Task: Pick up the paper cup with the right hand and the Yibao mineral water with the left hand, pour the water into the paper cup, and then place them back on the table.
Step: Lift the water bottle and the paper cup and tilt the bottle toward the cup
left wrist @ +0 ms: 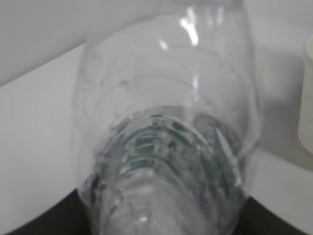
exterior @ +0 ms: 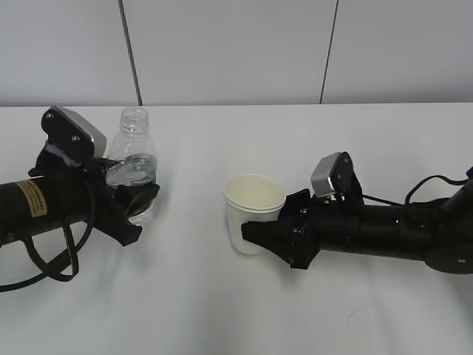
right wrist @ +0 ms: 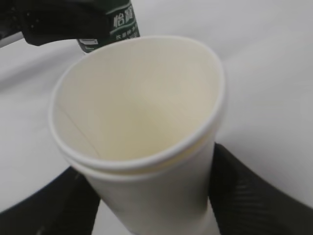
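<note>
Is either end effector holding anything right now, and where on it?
Left end effector grips the Yibao mineral water around its lower body. Right end effector grips the paper cup around its lower wall.

Even bright light; soft shadows on table (exterior: 222, 310); glare on blurred bottle (left wrist: 166, 122).
</note>
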